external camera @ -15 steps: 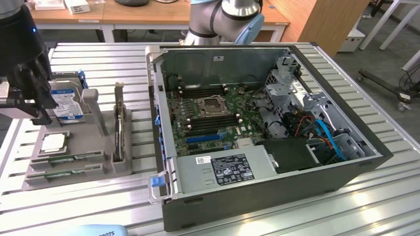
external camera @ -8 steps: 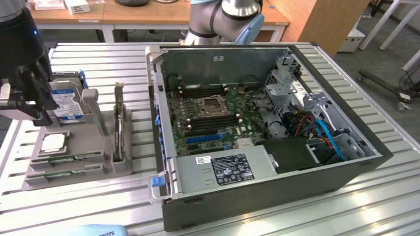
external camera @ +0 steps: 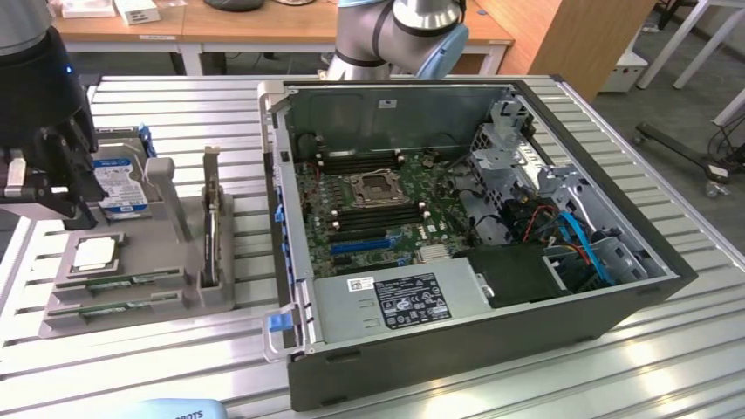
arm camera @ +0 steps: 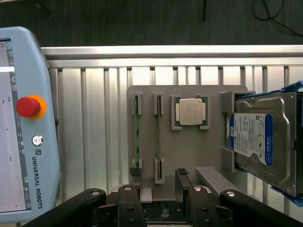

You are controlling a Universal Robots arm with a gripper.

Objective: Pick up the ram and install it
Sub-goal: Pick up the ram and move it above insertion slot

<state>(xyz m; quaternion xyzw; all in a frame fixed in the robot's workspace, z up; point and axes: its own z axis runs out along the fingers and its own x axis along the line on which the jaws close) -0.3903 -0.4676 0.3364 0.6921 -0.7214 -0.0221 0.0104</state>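
Exterior view, items on the ribbed metal table (external camera: 174, 113):
- Open computer case (external camera: 524, 349), lying on its side, taking up the middle and the exterior view's right. Inside it are a green motherboard (external camera: 372, 205) and a silver power supply (external camera: 396, 301) with a white label.
- Grey holder (external camera: 140, 327), just beside the case on the exterior view's left. It carries a processor (external camera: 93, 253); an inner ram stick (external camera: 122, 282) next to the processor; an outer ram stick (external camera: 111, 308) at the holder's edge, parallel to the first; a hard drive (external camera: 117, 188) with a blue label; and a dark card (external camera: 212, 218) standing upright.
- Gripper (external camera: 44, 196), black, hanging above the holder's far-left part, near the hard drive and clear of both sticks.
- Arm base (external camera: 396, 35), behind the case.

Wrist view, same holder (arm camera: 189, 156) seen from above:
- Both sticks sit on edge in their slots, as thin lines: outer ram stick (arm camera: 136, 137), inner ram stick (arm camera: 158, 137). Neither has been lifted.
- Processor (arm camera: 191, 112), square and silver, beside the inner stick.
- Hard drive (arm camera: 258, 142), tilted in its cradle.
- Fingers (arm camera: 134, 189), part open with nothing gripped; the gripper (arm camera: 158, 182) is over the end of the holder where the sticks end.
- Teach pendant (arm camera: 28, 142), pale blue with a red stop button, lying on the table (arm camera: 94, 118) well apart from the holder.
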